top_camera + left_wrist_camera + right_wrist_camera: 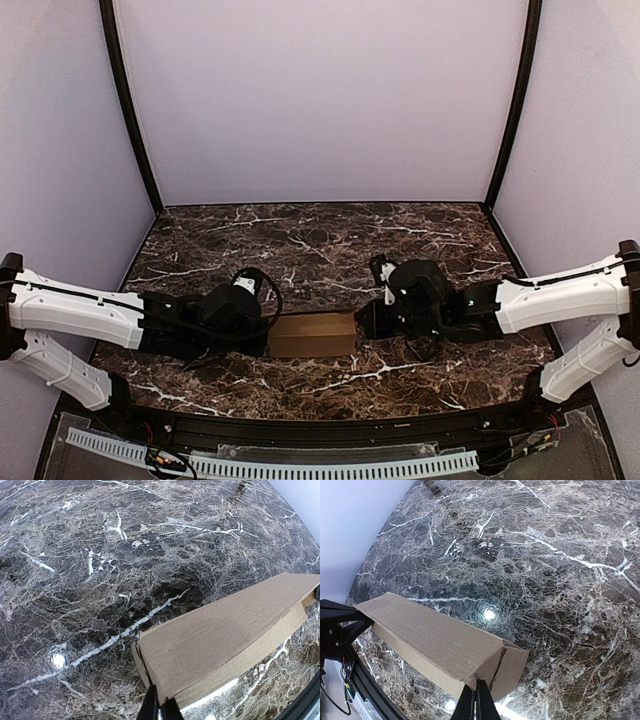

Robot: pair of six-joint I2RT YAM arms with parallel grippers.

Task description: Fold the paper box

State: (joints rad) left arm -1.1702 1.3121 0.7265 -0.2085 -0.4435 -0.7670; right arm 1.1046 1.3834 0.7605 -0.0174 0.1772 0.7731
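The paper box [311, 335] is a narrow brown cardboard box lying on the marble table [320, 240] between my two grippers. My left gripper [262, 338] is at its left end. In the left wrist view the box [220, 635] runs away to the right, and the left gripper [161, 702] is shut with the box's near corner pinched between its tips, beside a part-open end flap [139, 662]. My right gripper [362, 320] is at the right end. In the right wrist view the gripper [477, 684] is shut, its tips against the box [430, 635] at the end flap [514, 672], which stands slightly ajar.
The dark marble top reaches back to the lilac walls [320, 100]. A black rail [320, 430] runs along the near edge, close below the box. Black posts stand at the back corners.
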